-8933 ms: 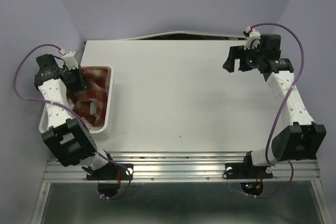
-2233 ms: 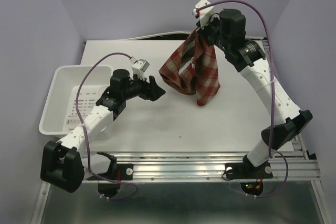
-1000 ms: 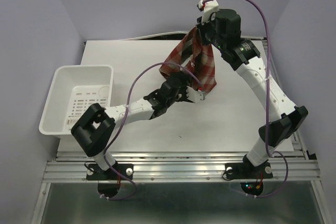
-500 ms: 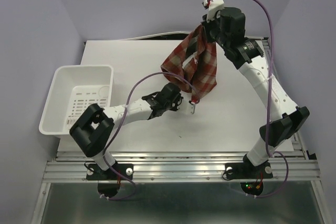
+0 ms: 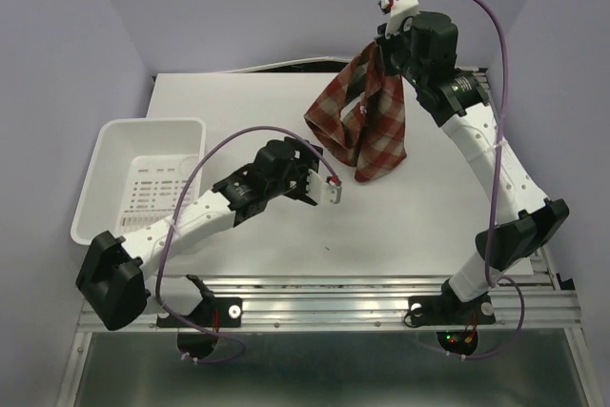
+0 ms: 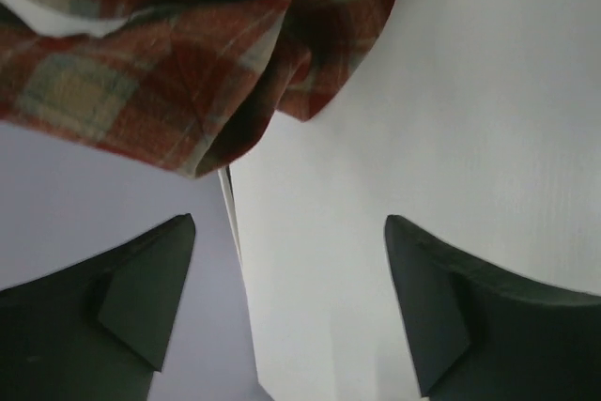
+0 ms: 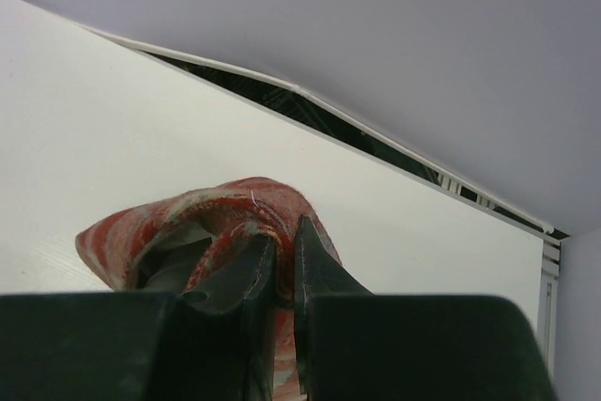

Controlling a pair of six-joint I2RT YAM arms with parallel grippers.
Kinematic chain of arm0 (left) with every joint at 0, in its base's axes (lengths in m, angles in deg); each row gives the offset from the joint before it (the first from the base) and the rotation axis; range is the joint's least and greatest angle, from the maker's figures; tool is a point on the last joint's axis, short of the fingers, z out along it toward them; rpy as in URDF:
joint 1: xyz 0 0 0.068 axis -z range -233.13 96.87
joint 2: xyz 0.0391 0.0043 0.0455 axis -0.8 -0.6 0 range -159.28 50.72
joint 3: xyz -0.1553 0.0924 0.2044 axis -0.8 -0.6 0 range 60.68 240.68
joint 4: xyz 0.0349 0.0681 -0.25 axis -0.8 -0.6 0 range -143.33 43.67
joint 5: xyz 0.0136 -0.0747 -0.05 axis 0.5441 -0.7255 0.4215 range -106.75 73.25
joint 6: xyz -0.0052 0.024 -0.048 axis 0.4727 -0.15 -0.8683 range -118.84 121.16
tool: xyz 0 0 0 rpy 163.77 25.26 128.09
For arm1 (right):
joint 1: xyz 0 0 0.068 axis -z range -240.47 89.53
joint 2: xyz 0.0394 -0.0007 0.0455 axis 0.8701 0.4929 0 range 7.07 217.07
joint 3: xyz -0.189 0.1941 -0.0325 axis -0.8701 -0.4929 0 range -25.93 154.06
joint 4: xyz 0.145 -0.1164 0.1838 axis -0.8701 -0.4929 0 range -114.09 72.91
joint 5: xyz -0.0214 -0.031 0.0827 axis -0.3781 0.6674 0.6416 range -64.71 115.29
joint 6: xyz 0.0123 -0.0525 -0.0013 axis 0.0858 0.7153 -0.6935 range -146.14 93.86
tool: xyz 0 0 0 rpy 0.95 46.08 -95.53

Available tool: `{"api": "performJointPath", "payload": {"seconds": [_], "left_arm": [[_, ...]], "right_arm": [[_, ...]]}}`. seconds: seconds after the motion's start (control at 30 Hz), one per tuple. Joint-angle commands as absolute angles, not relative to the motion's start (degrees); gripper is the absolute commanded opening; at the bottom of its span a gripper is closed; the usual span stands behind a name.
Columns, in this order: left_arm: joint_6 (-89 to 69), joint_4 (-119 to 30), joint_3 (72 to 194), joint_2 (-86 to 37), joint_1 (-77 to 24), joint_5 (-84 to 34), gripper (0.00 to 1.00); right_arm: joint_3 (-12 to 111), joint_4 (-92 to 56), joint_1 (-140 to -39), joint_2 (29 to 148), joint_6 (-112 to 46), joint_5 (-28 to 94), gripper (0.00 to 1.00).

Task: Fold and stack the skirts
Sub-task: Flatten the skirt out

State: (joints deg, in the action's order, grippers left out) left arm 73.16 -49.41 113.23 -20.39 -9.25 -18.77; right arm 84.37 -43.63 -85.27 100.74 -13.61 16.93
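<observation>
While your R gripper is clamped on the skirt at its top edge, the cloth hangs bunched over the table, mid-right. Your L gripper is spread wide, holding nothing, just beside the skirt's low end. Basket sits far left.

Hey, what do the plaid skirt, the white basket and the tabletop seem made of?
The skirt: soft woven cloth, perhaps wool-like flannel, matte; it hangs in loose folds and the left wrist view shows a fuzzy weave. The basket: rigid moulded plastic, faintly glossy, with slots in its floor. The table: hard, smooth white board, matte; laminate or paint, cannot tell.
</observation>
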Motion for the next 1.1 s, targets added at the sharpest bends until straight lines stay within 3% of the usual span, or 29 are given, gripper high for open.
{"api": "performJointPath", "payload": {"seconds": [0.0, 0.3, 0.87, 1.0, 1.07], "left_arm": [[71.14, -44.58, 116.92, -26.26, -6.38, -23.6, 0.98], [72.52, -28.67, 116.31, -30.12, -6.46, -34.67, 0.98], [72.17, -29.1, 133.45, -50.6, -8.75, -28.62, 0.98], [73.05, -32.96, 136.17, -53.68, -9.19, -26.77, 0.94], [74.1, -34.9, 137.14, -55.0, -9.19, -24.67, 0.85]], "right_arm": [[85.51, -38.53, -85.08, 98.56, -16.3, 18.79, 0.01], [88.59, -41.69, -85.08, 100.41, -21.83, 21.95, 0.01], [86.83, -43.89, -85.08, 96.99, -24.21, 24.77, 0.01], [87.35, -44.33, -85.08, 96.45, -24.12, 24.59, 0.01], [87.71, -44.33, -85.08, 96.37, -23.86, 23.63, 0.01]]}}
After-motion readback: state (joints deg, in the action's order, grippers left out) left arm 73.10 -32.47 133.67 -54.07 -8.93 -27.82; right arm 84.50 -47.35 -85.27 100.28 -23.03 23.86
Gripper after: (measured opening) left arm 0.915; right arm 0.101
